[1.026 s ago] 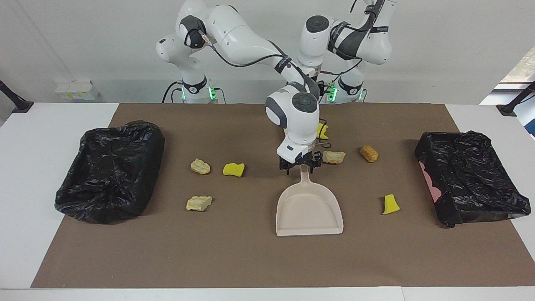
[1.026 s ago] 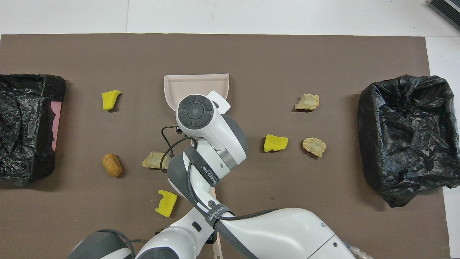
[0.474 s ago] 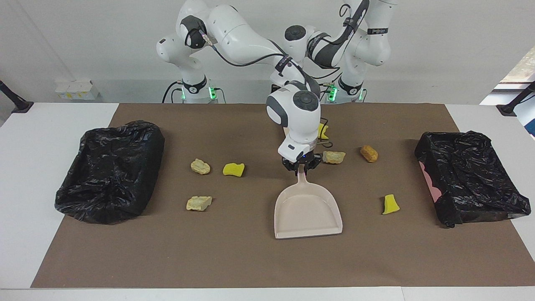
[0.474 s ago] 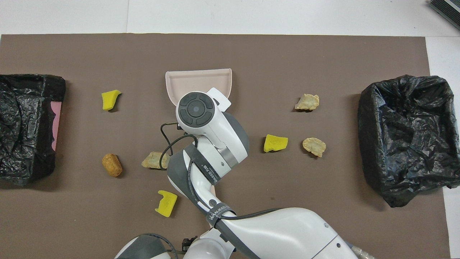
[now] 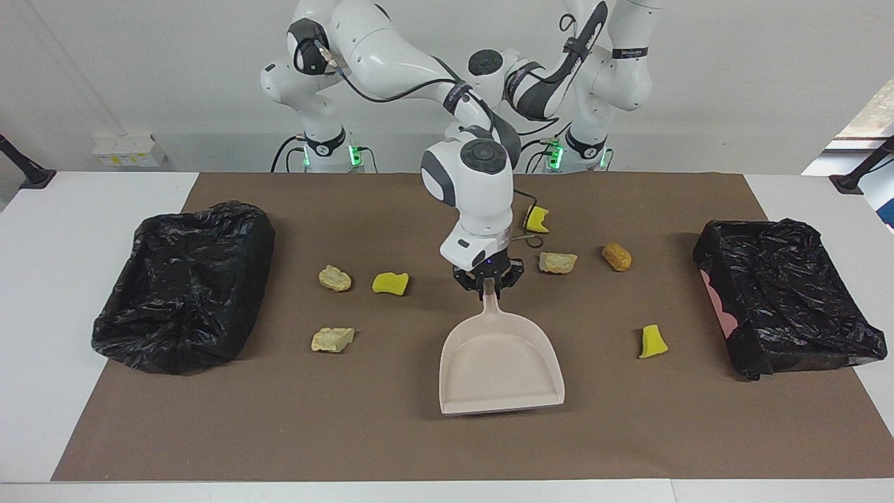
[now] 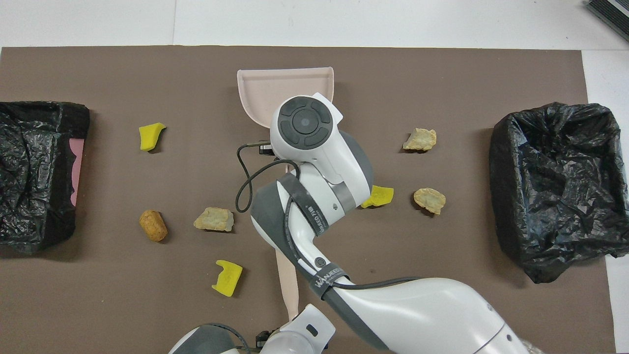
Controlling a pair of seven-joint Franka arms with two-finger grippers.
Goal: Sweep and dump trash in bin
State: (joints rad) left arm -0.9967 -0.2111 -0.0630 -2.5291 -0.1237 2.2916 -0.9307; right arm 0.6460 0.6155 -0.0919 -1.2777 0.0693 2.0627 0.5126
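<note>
My right gripper (image 5: pixel 487 283) is shut on the handle of the beige dustpan (image 5: pixel 499 370), whose mouth points away from the robots. Trash lies scattered on the brown mat. There are yellow sponge pieces (image 5: pixel 390 283) (image 5: pixel 653 342), beige chunks (image 5: pixel 335 278) (image 5: pixel 332 339) (image 5: pixel 558 263) and an orange-brown lump (image 5: pixel 617 256). Black-bagged bins (image 5: pixel 185 283) (image 5: pixel 789 297) stand at both ends of the table. My left arm's hand (image 6: pixel 304 329) is at the near end of a beige brush handle (image 6: pixel 287 280); its fingers are hidden.
The brown mat (image 5: pixel 279 433) covers most of the white table. The right arm's wrist (image 6: pixel 304 123) hides the dustpan's handle in the overhead view. One yellow piece (image 6: pixel 378 196) lies partly under the right arm there.
My right gripper closed on the dustpan handle and carried the pan away from the robots, slightly toward the right arm's end. The left arm came down toward the brush handle.
</note>
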